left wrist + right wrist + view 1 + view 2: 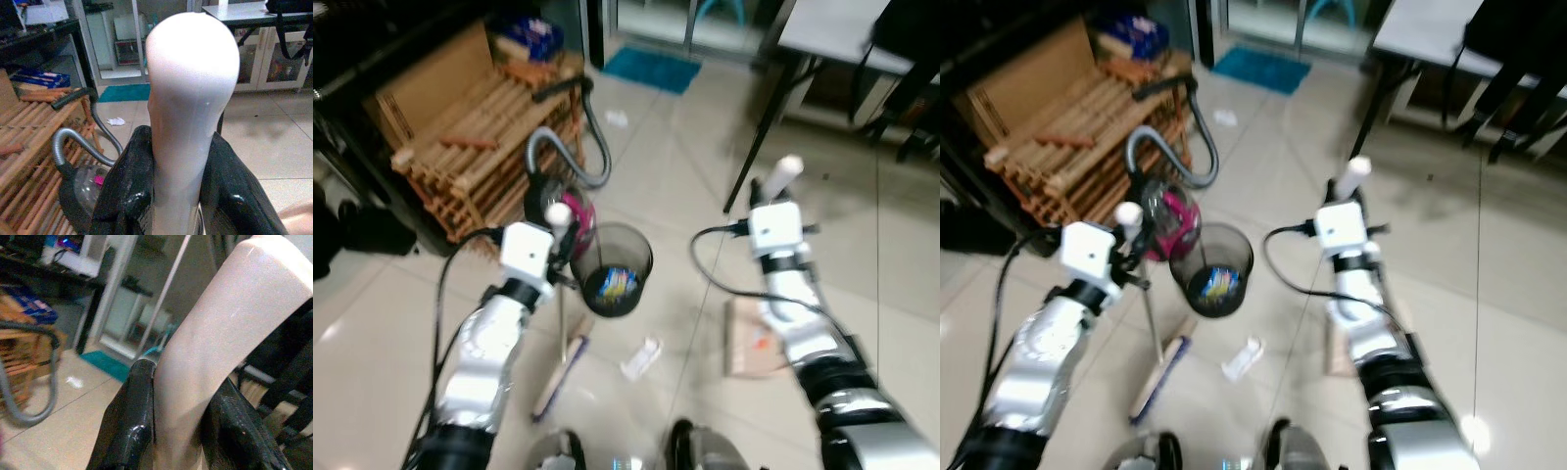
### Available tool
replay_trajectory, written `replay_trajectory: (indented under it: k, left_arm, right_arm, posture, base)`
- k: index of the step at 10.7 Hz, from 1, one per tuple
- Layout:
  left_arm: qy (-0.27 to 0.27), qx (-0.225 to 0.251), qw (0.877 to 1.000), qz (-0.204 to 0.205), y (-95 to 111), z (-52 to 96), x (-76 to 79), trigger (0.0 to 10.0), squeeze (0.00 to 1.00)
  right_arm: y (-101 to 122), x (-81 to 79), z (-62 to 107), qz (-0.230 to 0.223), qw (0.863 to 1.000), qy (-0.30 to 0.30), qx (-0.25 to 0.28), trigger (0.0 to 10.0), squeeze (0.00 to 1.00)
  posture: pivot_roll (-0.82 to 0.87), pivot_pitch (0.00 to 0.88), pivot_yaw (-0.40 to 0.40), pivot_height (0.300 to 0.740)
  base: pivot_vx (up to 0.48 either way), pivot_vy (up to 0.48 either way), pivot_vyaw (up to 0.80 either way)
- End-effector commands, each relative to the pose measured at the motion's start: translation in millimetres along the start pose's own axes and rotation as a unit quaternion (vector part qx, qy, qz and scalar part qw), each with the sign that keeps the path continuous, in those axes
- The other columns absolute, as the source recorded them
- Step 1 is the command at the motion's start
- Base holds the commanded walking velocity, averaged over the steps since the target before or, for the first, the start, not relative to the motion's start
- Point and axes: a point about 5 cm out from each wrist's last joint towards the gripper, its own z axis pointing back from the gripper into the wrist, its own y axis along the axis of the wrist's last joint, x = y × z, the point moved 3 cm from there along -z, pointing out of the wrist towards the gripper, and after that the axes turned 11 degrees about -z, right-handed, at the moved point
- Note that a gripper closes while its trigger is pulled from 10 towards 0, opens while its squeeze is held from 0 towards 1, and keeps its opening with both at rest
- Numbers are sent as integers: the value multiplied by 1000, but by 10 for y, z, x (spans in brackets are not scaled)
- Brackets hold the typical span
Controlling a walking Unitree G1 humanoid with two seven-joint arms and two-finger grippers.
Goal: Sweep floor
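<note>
My left gripper (555, 223) is shut on the white top of a broom handle (190, 73). Its thin pole runs down to the brush head (560, 377) on the tiled floor. My right gripper (779, 186) is shut on another white handle (230, 333), black fingers (129, 421) on both sides; it leads down to a tan dustpan (752, 338) on the floor. A dark see-through bin (612, 269) with colourful litter inside stands between the arms. A white piece of litter (641, 357) lies just in front of it.
A pink and black vacuum cleaner (570, 208) with a grey hose stands behind the bin, beside a slatted wooden rack (460, 147). A table leg (764, 127) slants at the right. A blue mat (651, 69) and a paper scrap (617, 117) lie further off.
</note>
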Motion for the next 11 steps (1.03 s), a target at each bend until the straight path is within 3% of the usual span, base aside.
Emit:
replay_trajectory:
  k: [1, 2, 4, 5, 7, 9, 11]
  left_arm:
    - [0, 21, 1000, -13, 76, -66, 21, 10000, 0]
    - [10, 28, 999, -20, 95, -126, 30, 10000, 0]
    - [14, 35, 999, -25, 100, -164, 46, 10000, 0]
    - [15, 40, 999, -27, 107, -185, 49, 10000, 0]
    - [15, 47, 998, -24, 114, -266, 65, 10000, 0]
    - [9, 54, 998, -16, 142, -356, 127, 10000, 0]
    - [2, 63, 998, -12, 162, -407, 168, 10000, 0]
  right_arm:
    - [-74, -79, 91, -4, 1000, 4, -13, 10000, 0]
    - [-139, -213, 171, -20, 999, 5, -30, 10000, 0]
    - [-187, -321, 237, -45, 998, -8, -48, 10000, 0]
    - [-214, -344, 261, -61, 996, -24, -60, 10000, 0]
    - [-288, -238, 296, -99, 985, -108, -87, 10000, 0]
    - [-236, -256, 267, -130, 981, -122, -79, 10000, 0]
    - [-89, -373, 147, -157, 982, -96, -53, 10000, 0]
  posture:
    - [10, 278, 1, 740]
    - [5, 291, -5, 740]
    - [2, 295, -11, 740]
    - [1, 297, -13, 740]
    - [-5, 299, -12, 740]
    - [-18, 298, -10, 740]
    - [-20, 296, -12, 740]
  base:
    - [0, 0, 0]
    - [0, 0, 0]
    - [0, 0, 0]
    - [0, 0, 0]
    - [0, 0, 0]
    - [0, 0, 0]
    - [0, 0, 0]
